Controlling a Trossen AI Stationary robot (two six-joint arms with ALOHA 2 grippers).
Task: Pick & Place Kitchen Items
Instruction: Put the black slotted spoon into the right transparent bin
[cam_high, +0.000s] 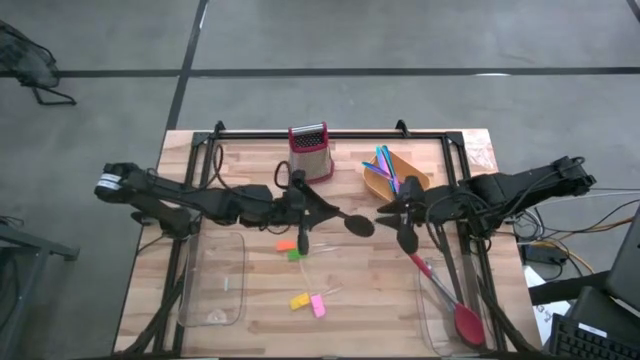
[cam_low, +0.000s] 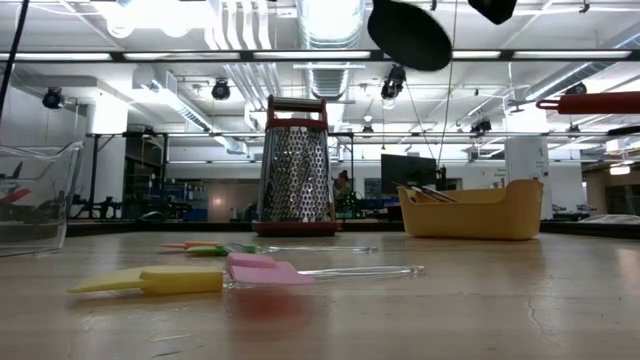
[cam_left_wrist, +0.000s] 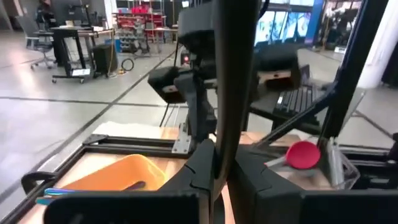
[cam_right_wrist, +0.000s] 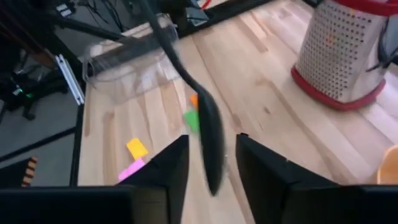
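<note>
From above, your left gripper (cam_high: 303, 214) is pinched on the handle of a long black spoon (cam_high: 356, 224), held in the air over mid-table with its bowl reaching toward the right gripper (cam_high: 388, 213). It looks stiff, light and smooth, so grip well up the thin handle. At table level, the red box grater (cam_low: 294, 165) and orange bowl (cam_low: 470, 210) stand behind and the small pieces (cam_low: 180, 280) lie below. The right wrist view shows those fingers spread either side of the spoon's bowl, seemingly not touching it.

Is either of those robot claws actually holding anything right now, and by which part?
Yes. The left gripper is shut on the handle of a long black spoon, bowl end pointing toward the right gripper, whose fingers stand open around that bowl, gripping nothing.
</note>
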